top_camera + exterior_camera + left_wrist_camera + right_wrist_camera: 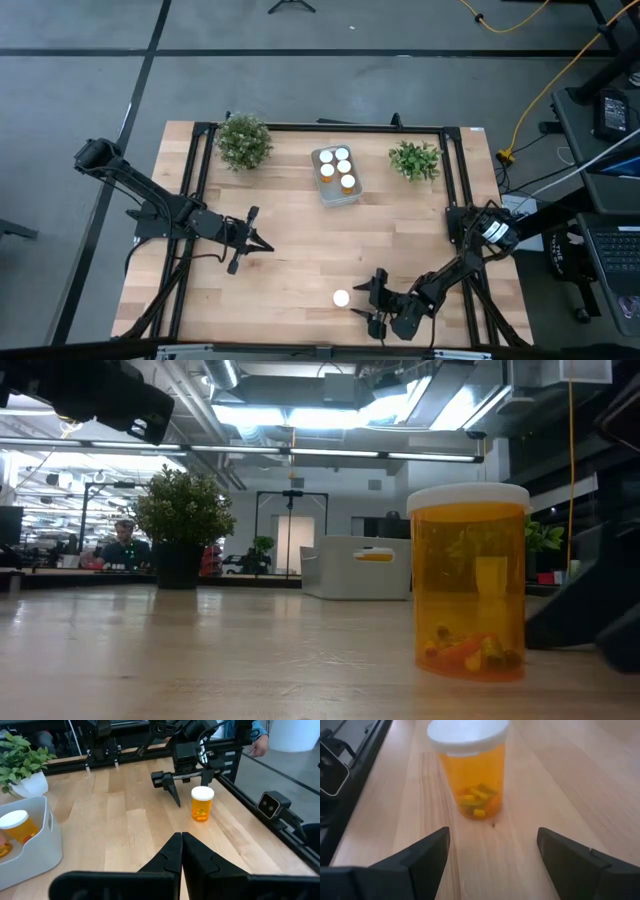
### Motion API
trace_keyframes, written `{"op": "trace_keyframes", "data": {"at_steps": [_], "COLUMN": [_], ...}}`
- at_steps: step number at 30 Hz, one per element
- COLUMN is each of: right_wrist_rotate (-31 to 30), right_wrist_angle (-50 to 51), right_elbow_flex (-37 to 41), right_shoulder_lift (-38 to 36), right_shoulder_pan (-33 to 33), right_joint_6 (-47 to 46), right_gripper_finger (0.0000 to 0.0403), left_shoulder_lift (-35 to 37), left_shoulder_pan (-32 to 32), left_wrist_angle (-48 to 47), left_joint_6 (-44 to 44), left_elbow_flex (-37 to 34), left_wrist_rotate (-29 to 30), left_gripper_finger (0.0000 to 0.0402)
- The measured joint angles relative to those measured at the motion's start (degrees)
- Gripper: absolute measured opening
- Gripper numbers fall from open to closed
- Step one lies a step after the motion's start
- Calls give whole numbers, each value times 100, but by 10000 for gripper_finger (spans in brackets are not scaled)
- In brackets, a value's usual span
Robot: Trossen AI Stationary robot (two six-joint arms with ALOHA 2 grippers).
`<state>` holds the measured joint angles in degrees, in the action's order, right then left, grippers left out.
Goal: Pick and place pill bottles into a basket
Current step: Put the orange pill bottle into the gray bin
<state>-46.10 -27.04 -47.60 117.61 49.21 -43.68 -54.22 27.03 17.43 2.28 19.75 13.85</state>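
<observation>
One orange pill bottle [341,298] with a white cap stands upright on its base on the wooden table near the front edge; it also shows in the low view [470,585]. My right gripper [369,300] is open just to the right of it. In the right wrist view its two fingers stand apart, with the bottle [472,770] ahead of the fingertips and untouched. The pale tray [337,176] at the far centre holds several capped bottles. My left gripper [181,842] is shut and empty over the table's left middle [256,240].
Two green potted plants [243,140] [415,160] stand to the left and right of the tray. Bare wood lies between the tray and the lone bottle. A black frame rail [452,180] runs along the table's right side, and a person [122,545] shows far behind.
</observation>
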Motion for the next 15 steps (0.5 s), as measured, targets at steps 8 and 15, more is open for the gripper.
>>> {"op": "trace_keyframes", "data": {"at_steps": [8, 15], "right_wrist_rotate": [243, 298], "right_wrist_angle": [171, 458], "right_elbow_flex": [-585, -831], "right_shoulder_lift": [379, 438], "right_shoulder_pan": [-294, -380], "right_joint_6": [789, 805], "right_gripper_finger": [304, 304], "left_shoulder_lift": [0, 0], "left_shoulder_pan": [-2, -2], "left_wrist_angle": [-24, -98], "left_joint_6": [-1, 0], "left_elbow_flex": [0, 0], "left_wrist_rotate": [4, 4], "left_gripper_finger": [3, 3]}}
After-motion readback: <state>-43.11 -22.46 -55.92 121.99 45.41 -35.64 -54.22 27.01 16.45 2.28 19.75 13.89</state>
